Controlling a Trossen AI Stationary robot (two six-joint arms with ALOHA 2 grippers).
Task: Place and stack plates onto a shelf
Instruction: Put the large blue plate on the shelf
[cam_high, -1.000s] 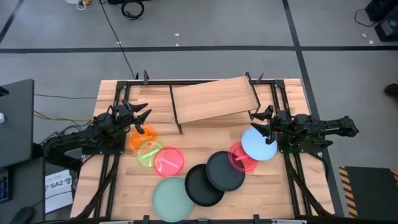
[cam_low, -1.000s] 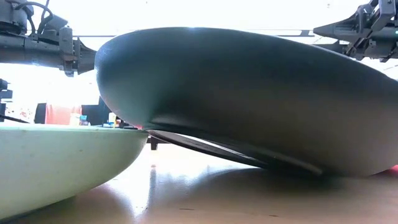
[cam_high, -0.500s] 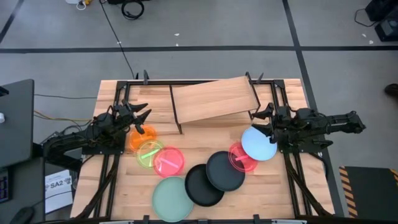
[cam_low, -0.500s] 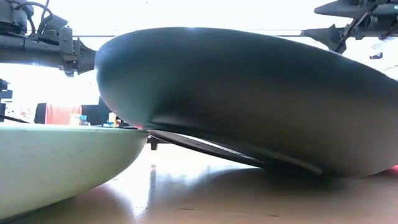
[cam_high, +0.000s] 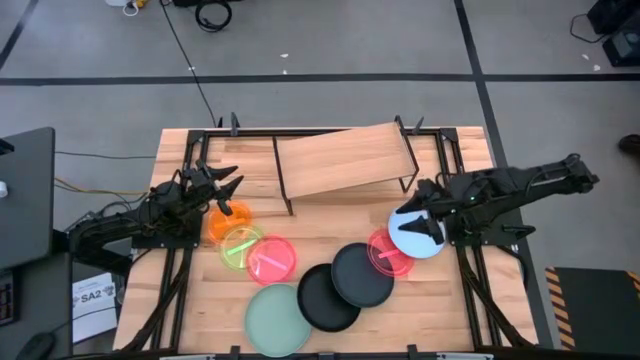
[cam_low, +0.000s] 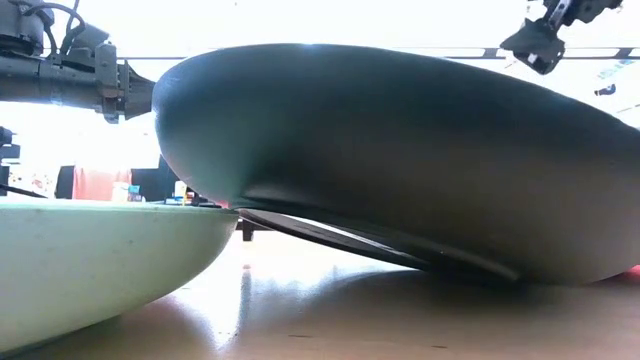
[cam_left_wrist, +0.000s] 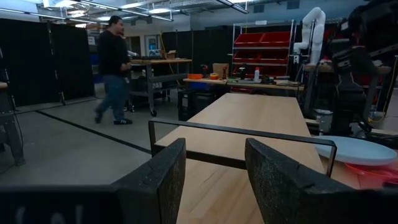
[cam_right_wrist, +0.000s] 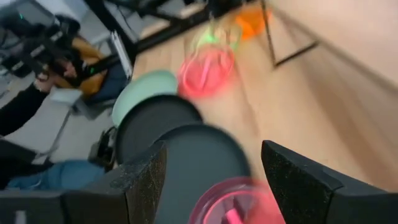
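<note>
The slanted wooden shelf (cam_high: 345, 160) stands at the table's far side on thin black legs. The plates lie in an overlapping row on the table: orange (cam_high: 218, 224), neon-green (cam_high: 240, 246), pink (cam_high: 272, 259), mint-green (cam_high: 277, 318), two black (cam_high: 325, 298) (cam_high: 362, 273), red (cam_high: 384, 253) and light-blue (cam_high: 420, 238), which rests partly on the red one. My right gripper (cam_high: 410, 212) is open, tipped down above the light-blue plate's far-left rim; its wrist view shows the red plate (cam_right_wrist: 233, 205) and a black plate (cam_right_wrist: 199, 155) between the fingers. My left gripper (cam_high: 232, 192) waits open above the orange plate.
The black rails of the arm frames run along both sides of the table (cam_high: 455, 150). In the low view a black plate (cam_low: 400, 170) and the mint-green plate (cam_low: 90, 260) fill most of the picture. A person (cam_left_wrist: 115, 68) walks in the room beyond the table.
My right gripper has moved toward the table's near side, from beside the light-blue plate to above its far-left rim, and has tipped its fingers downward. No plate has moved.
</note>
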